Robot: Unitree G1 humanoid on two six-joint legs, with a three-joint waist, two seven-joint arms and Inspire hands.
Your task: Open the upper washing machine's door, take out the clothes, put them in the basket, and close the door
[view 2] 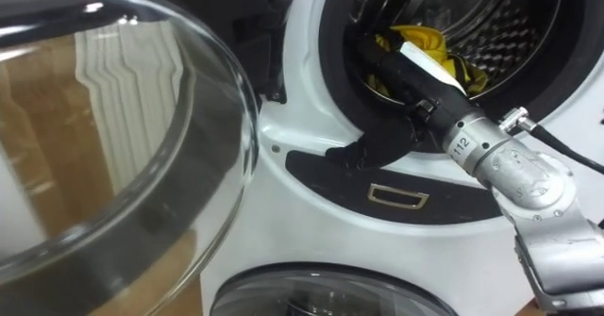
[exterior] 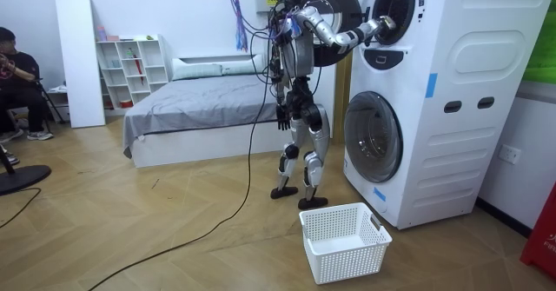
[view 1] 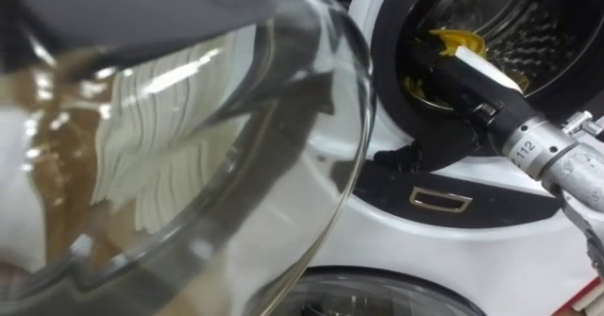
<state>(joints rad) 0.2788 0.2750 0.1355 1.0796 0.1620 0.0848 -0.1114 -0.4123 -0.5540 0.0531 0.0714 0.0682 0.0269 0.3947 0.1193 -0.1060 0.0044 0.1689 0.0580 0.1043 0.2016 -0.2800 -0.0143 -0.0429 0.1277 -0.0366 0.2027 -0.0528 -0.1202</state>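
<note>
I stand in front of the stacked white washing machines [exterior: 434,100], with my right arm reaching into the upper drum [view 2: 510,24]. A yellow cloth [view 2: 420,38] [view 1: 458,41] lies inside the drum. My right hand [view 2: 401,75] [view 1: 453,80] is black and reaches past the door rim to touch that cloth, and its fingertips are hidden against it. A dark shape [view 2: 368,148] hangs over the lower rim under the hand. I cannot tell what that shape is. My left hand [exterior: 282,122] hangs at my hip.
The upper machine's round glass door [view 1: 189,165] [view 2: 113,146] stands open, close to my head on the left. The lower machine's door [exterior: 373,139] is closed. A white laundry basket [exterior: 343,239] sits on the floor by my feet. A bed [exterior: 200,100] and a seated person [exterior: 17,74] are behind me.
</note>
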